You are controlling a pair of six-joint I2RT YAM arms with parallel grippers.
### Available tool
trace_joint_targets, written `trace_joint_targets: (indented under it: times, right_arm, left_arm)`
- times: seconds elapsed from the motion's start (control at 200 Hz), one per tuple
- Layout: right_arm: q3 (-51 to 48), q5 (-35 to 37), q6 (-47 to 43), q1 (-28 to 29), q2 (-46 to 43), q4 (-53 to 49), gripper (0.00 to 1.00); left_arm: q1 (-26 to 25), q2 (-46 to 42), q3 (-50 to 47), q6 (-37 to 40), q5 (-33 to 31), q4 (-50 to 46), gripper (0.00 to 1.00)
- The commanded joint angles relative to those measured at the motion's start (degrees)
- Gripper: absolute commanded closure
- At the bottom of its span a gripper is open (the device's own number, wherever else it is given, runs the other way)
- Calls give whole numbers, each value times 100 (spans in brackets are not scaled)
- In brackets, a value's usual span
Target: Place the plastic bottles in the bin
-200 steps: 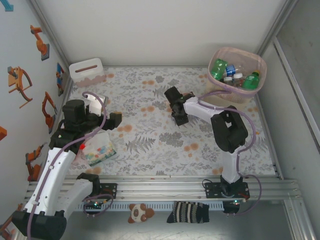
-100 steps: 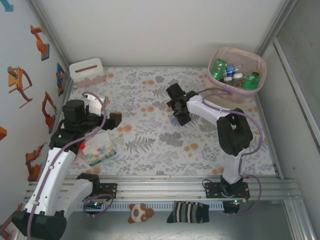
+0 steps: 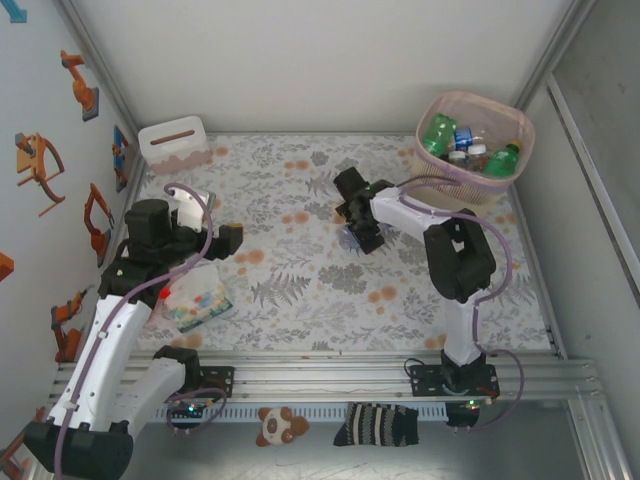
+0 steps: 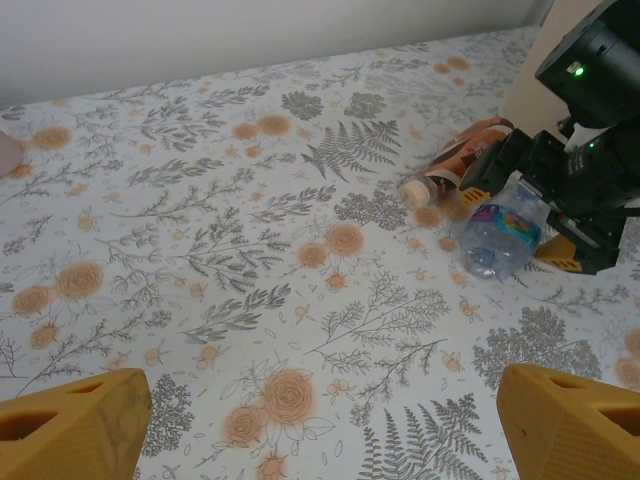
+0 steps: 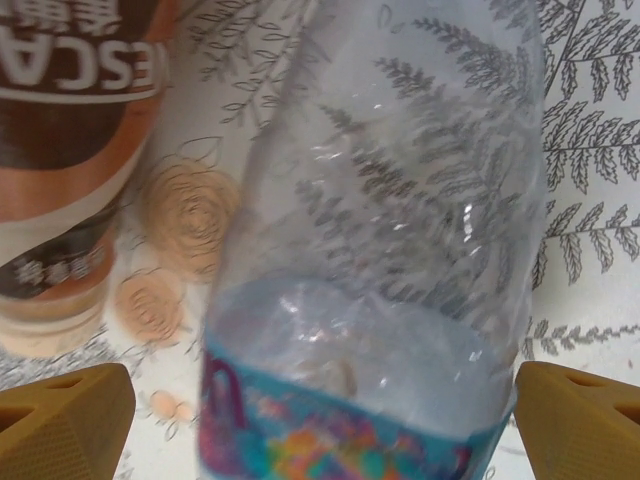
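- On the brown-labelled bottle [image 5: 60, 150], in the right wrist view: large white capitals "ESCA" on a dark band, with the word cut off at the frame's left edge.
- Lower on the same bottle: pale East Asian characters, too blurred to read.
- On the clear bottle [image 5: 400, 250]: a colourful label with part of a purple letter, unreadable.

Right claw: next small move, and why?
Probably close the right claw on the clear bottle: its jaws stand open on either side of the bottle, which lies flat, and the brown bottle sits beside it, outside the gap.
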Motion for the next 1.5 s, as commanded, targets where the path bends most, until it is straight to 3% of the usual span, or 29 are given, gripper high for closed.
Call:
trace_joint_targets:
  times: [0.0,0.185,0.546,0.971,1.132,1.347,1.497]
  right_arm:
    - [129,-111,-70,-115,297,-244,2]
    - [71,-167,-77,-143,458,-241,5]
    - [-42,-106,-122,-86,99,-287,26]
    - [-121,4,-538,342,-916,-460,30]
    - [236,47,-1680,377,-1314,-533,32]
    - [536,180,-3857,352,-2046,-586,34]
    - [1162,308,-5236,291,-2263,-1100,35]
  left_arm:
    - [30,-74,75,15,-12,-51,11]
    - [38,-74,78,20,-20,-51,11]
    - [57,-67,85,13,2,-51,11]
    - [65,-42,83,3,28,-34,11]
    - [65,-45,83,5,36,-38,11]
    - [65,-31,88,-2,64,-36,11]
    - [65,-35,88,-4,80,-25,11]
